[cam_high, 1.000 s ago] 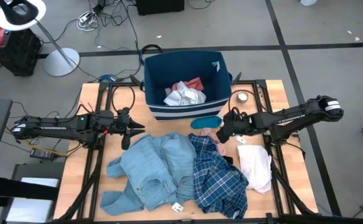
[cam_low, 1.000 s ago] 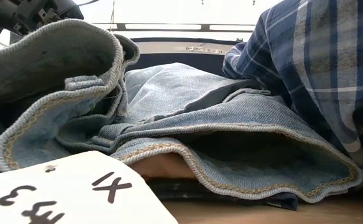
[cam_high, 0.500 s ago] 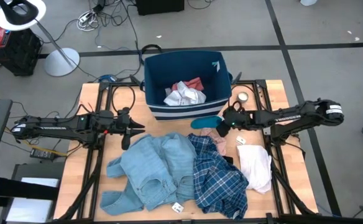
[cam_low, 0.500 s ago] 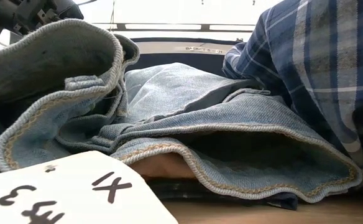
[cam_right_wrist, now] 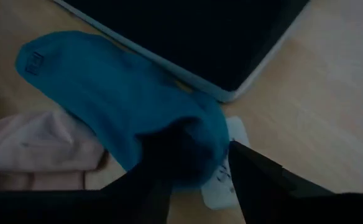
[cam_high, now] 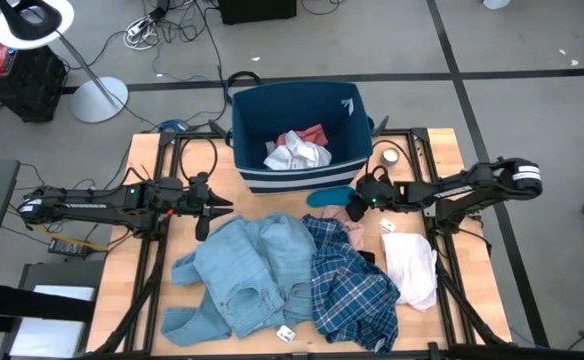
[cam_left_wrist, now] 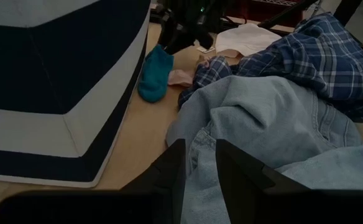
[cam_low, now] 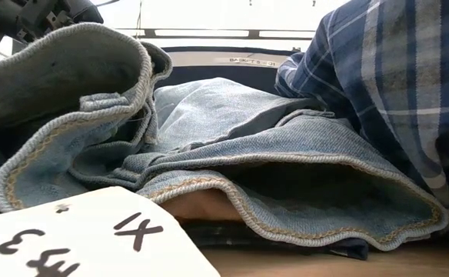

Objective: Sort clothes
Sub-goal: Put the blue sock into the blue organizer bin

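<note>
A teal sock (cam_high: 330, 196) lies on the table in front of the navy bin (cam_high: 240, 130); it also shows in the right wrist view (cam_right_wrist: 119, 99). My right gripper (cam_high: 356, 205) is open, its fingers on either side of the sock's near end (cam_right_wrist: 191, 146). A pink item (cam_right_wrist: 38, 146) lies beside the sock. Light blue denim (cam_high: 247, 265), a navy-white plaid shirt (cam_high: 352, 280) and a white garment (cam_high: 412, 265) lie heaped toward the near edge. My left gripper (cam_high: 205, 220) hovers slightly open and empty, left of the denim. My right gripper comes at the teal sock's end (cam_right_wrist: 191, 146) from the table's right, slanting down, one finger (cam_right_wrist: 256, 180) on each side. The sock lies flat on the table. I cannot tell whether the fingers touch it.
The striped navy bin holds a white item (cam_high: 297, 152) and a salmon-red one (cam_high: 315, 133). A tape roll (cam_high: 389, 156) and a paper label (cam_high: 390, 226) lie near the right arm. A numbered tag (cam_low: 78, 238) lies at the near edge.
My right gripper has gone a little toward the table's far edge and onto the teal sock's end. The clothes have stayed where they were.
</note>
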Motion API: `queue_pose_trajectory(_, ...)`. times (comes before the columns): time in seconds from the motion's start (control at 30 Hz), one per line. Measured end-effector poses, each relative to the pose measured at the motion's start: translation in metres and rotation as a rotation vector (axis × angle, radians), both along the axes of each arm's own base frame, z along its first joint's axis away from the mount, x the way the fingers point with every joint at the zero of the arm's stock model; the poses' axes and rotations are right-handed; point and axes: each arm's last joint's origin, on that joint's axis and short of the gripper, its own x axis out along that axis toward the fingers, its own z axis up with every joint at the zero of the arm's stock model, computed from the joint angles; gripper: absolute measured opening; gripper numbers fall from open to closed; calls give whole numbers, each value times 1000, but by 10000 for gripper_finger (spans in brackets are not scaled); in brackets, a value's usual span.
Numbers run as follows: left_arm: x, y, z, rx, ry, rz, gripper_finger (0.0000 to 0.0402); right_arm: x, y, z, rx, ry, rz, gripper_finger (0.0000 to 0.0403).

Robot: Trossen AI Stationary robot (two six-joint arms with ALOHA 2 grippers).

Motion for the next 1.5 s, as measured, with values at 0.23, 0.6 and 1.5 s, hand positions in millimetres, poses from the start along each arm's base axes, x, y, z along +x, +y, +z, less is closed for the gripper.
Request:
queue_pose_trajectory(0.23, 0, 0, 0, 0, 2, 0, 95, 4, 1, -10, 14, 30, -2, 13)
queue_pose_trajectory(0.6, 0, 0, -1, -3, 10, 1, 95, -7, 24, 12, 87, -43, 19, 3)
queue_pose_trajectory(1.5, 0, 0, -1, -8, 9, 2, 95, -2, 68, 206, -199, -135, 124, 1)
